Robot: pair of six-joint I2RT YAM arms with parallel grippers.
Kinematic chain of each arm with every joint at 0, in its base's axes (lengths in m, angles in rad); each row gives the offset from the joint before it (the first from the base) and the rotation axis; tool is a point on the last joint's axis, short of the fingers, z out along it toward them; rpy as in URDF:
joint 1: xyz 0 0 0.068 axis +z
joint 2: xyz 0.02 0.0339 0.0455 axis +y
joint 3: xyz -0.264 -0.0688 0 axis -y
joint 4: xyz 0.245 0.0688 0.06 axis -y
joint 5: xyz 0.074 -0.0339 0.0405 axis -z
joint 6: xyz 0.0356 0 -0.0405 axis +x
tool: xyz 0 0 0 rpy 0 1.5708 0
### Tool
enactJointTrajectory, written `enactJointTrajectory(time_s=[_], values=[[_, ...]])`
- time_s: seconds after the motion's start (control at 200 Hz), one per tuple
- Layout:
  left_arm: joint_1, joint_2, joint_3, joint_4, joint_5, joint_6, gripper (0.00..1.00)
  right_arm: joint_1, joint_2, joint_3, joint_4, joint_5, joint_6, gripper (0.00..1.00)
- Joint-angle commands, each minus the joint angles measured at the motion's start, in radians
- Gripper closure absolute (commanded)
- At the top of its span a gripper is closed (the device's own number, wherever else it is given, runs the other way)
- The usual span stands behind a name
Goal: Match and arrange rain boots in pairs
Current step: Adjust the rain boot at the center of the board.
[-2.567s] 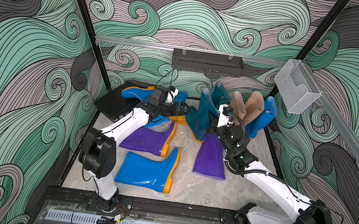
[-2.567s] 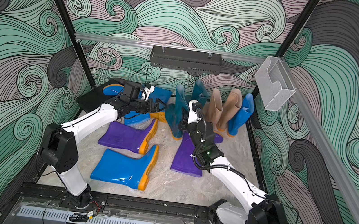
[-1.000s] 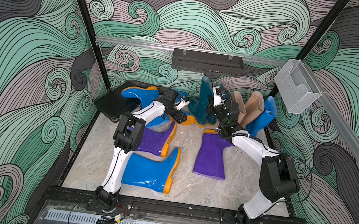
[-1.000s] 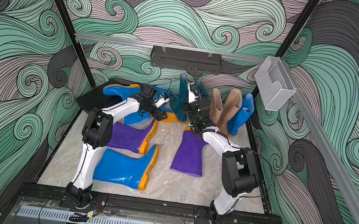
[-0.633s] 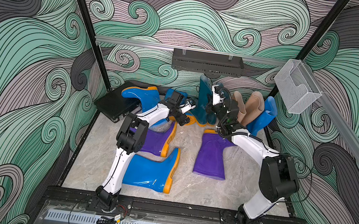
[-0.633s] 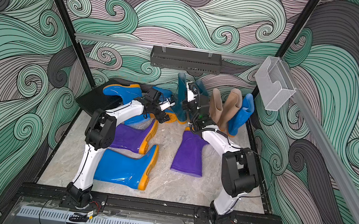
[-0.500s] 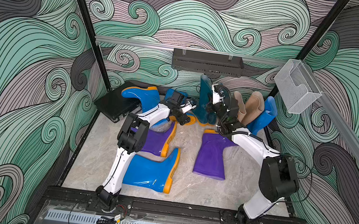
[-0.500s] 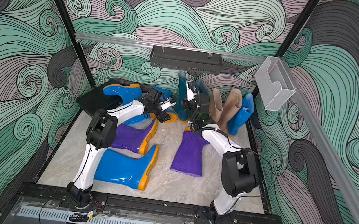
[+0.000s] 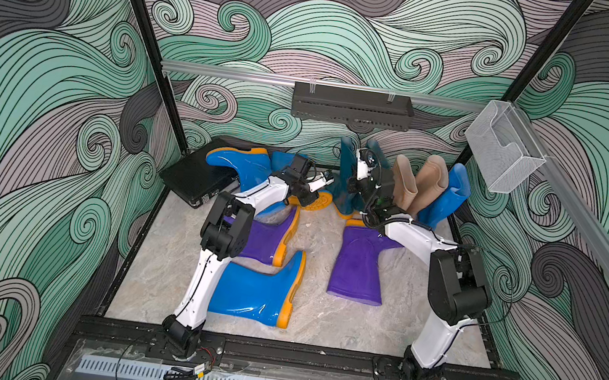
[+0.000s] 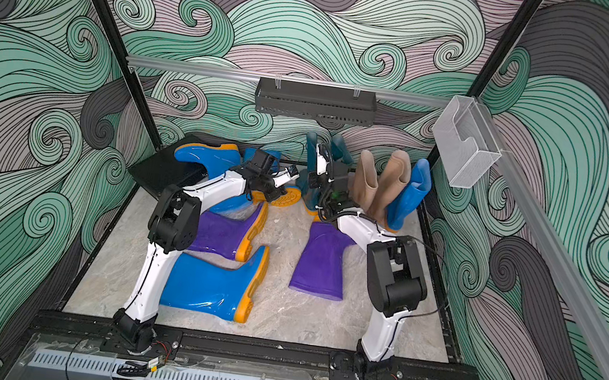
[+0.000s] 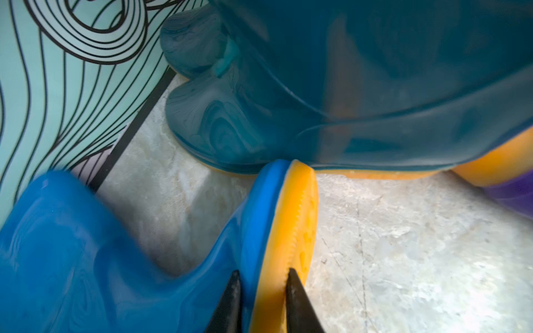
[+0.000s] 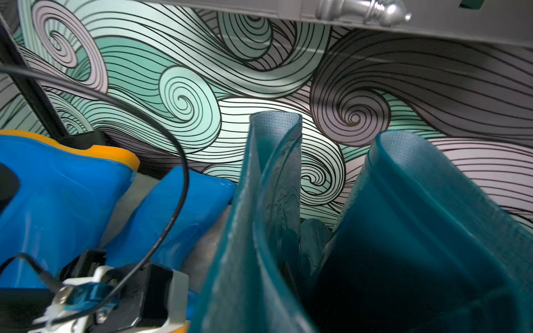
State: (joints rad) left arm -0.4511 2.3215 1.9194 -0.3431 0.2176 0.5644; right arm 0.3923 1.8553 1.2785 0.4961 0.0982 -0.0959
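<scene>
**Left gripper** (image 11: 264, 299): A second ago the jaws stood wide beside the toe of the bright blue boot (image 11: 115, 259). They have now closed to a narrow gap across that boot's orange sole edge, with one black fingertip (image 11: 233, 302) on the blue upper and its partner on the tread face. The boot lies on its side on the marble floor (image 11: 403, 245) at far centre-left, its toe against the sole of the dark teal boot (image 11: 317, 101). Judgement: the grasp is made and the lift has not begun.

**Right gripper** (image 9: 355, 183): It is closed to its limit at the shaft of that teal boot. Over the last few seconds this arm has carried the boot from mid-floor to the far wall. The boot now stands upright just beside the second dark teal boot (image 9: 375, 152), left of the beige boots (image 9: 416, 181). The teal pair appears matched, and only the release remains.

**View differences:**
- Only the left wrist view shows the fingertip placement. In both top views the wrist body hides it.
- The right wrist view shows both teal shaft openings, the nearer one flattened, but no fingertips. Whether the closed jaws pinch its wall cannot be confirmed.
- Only the top views show the rest:
  - a purple boot (image 9: 268, 238) and a second purple boot (image 9: 358, 266) lie flat at mid-floor, apart;
  - a second blue boot (image 9: 253, 292) lies near left;
  - a third blue boot (image 9: 239, 158) lies on the black case (image 9: 192, 180);
  - a fourth blue boot (image 9: 450, 194) stands upright beside the beige pair.
</scene>
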Motion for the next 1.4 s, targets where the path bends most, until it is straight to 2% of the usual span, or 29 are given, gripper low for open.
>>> enactJointTrajectory(time_s=[0.0, 0.155, 0.335, 0.37, 0.42, 0.485, 0.575, 0.595, 0.66, 0.771, 1.001, 1.196, 1.296, 1.396], values=[[0.013, -0.005, -0.039, -0.129, -0.086, -0.009, 0.83, 0.018, 0.018, 0.037, 0.151, 0.087, 0.009, 1.0], [0.023, -0.02, -0.059, -0.158, -0.11, -0.003, 0.84, 0.024, 0.067, 0.02, 0.238, 0.136, 0.008, 1.0], [0.039, -0.049, -0.084, -0.15, -0.118, -0.054, 0.84, 0.029, 0.088, -0.01, 0.271, 0.178, -0.005, 1.0], [0.043, -0.057, -0.09, -0.147, -0.117, -0.062, 0.81, 0.032, 0.085, -0.015, 0.266, 0.187, -0.006, 1.0], [0.045, -0.068, -0.096, -0.148, -0.107, -0.068, 0.73, 0.031, 0.077, -0.029, 0.271, 0.198, -0.003, 1.0], [0.045, -0.087, -0.097, -0.158, -0.09, -0.074, 0.62, 0.033, 0.058, -0.044, 0.267, 0.187, 0.001, 0.82], [0.046, -0.13, -0.111, -0.149, -0.046, -0.096, 0.49, 0.036, 0.021, -0.051, 0.237, 0.18, 0.003, 0.5], [0.046, -0.14, -0.116, -0.144, -0.036, -0.096, 0.47, 0.037, 0.012, -0.049, 0.225, 0.179, 0.005, 0.49], [0.045, -0.174, -0.131, -0.127, -0.005, -0.116, 0.43, 0.036, -0.031, -0.041, 0.163, 0.192, 0.025, 0.32], [0.045, -0.236, -0.158, -0.094, 0.02, -0.172, 0.35, 0.036, -0.109, -0.027, 0.055, 0.202, 0.055, 0.2], [0.045, -0.348, -0.193, -0.085, 0.08, -0.278, 0.3, 0.034, -0.309, -0.03, -0.149, 0.123, 0.141, 0.17], [0.045, -0.467, -0.275, -0.095, 0.104, -0.385, 0.28, 0.026, -0.508, -0.032, -0.576, 0.079, 0.235, 0.16], [0.043, -0.546, -0.351, -0.085, 0.109, -0.405, 0.28, 0.01, -0.619, -0.096, -0.776, 0.083, 0.331, 0.16], [0.04, -0.622, -0.431, -0.077, 0.124, -0.41, 0.27, -0.015, -0.728, -0.226, -0.914, 0.029, 0.449, 0.16]])
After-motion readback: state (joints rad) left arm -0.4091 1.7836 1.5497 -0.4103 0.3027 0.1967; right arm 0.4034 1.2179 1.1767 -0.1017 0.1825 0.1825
